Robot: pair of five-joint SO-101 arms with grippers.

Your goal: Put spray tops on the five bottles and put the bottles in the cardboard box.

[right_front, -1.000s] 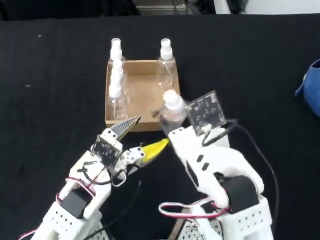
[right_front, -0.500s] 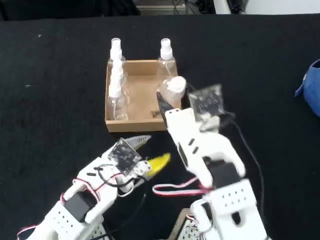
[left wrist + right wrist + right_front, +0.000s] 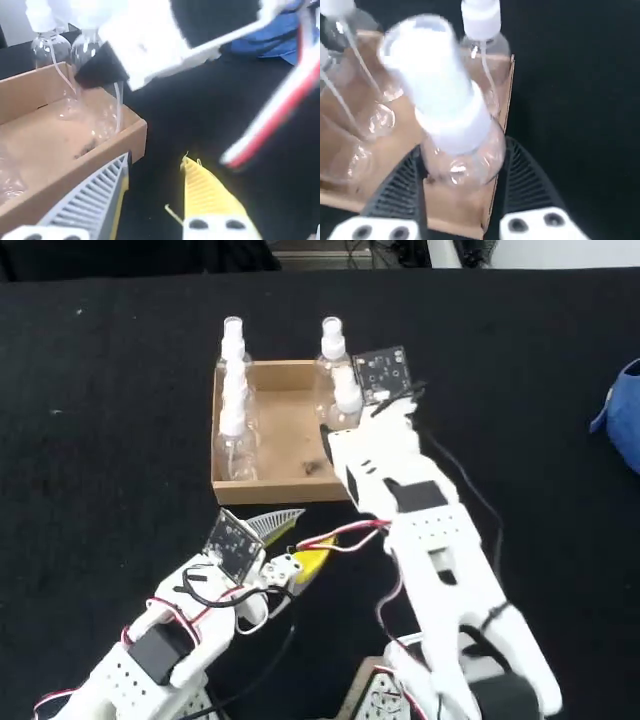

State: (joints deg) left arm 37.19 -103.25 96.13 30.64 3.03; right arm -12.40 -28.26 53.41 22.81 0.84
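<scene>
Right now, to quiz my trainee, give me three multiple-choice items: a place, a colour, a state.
1. The bottle in the right pincer is: A above the cardboard box's floor, by its right wall; B on the ground; C behind the box.
2. One finger of the left pincer is: A red; B yellow; C green.
3. The left pincer is: A shut on a bottle; B shut on a cap; C open, empty.
A: box floor shows beneath it. B: plainly yellow. C: fingers apart, nothing between.
</scene>
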